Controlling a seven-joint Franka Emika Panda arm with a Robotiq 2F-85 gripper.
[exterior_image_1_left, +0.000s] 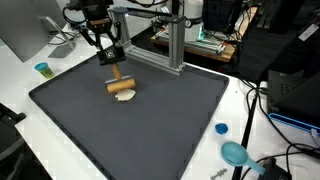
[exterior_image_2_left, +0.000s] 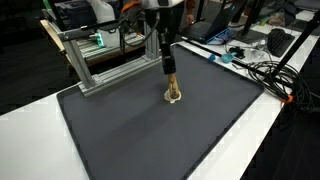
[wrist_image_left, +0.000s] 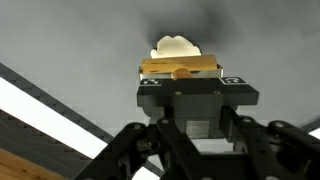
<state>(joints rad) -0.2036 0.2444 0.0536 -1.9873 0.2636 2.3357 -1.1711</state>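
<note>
My gripper (exterior_image_1_left: 112, 60) is shut on the top of a wooden handle (exterior_image_1_left: 118, 78) of a small roller. A pale flattened piece of dough rests on the dark grey mat (exterior_image_1_left: 150, 125). In an exterior view the gripper (exterior_image_2_left: 169, 65) holds the handle (exterior_image_2_left: 171, 82) nearly upright, with the wooden head (exterior_image_2_left: 174, 98) over the dough. In the wrist view the wooden handle (wrist_image_left: 180, 68) sits between the fingertips (wrist_image_left: 182, 74), and the pale dough (wrist_image_left: 176, 46) shows beyond it.
An aluminium frame (exterior_image_1_left: 170, 45) stands at the mat's back edge and also shows in an exterior view (exterior_image_2_left: 100, 65). A small blue cup (exterior_image_1_left: 42, 69), a blue lid (exterior_image_1_left: 221, 128) and a teal object (exterior_image_1_left: 235, 153) lie on the white table. Cables (exterior_image_2_left: 265, 75) run beside the mat.
</note>
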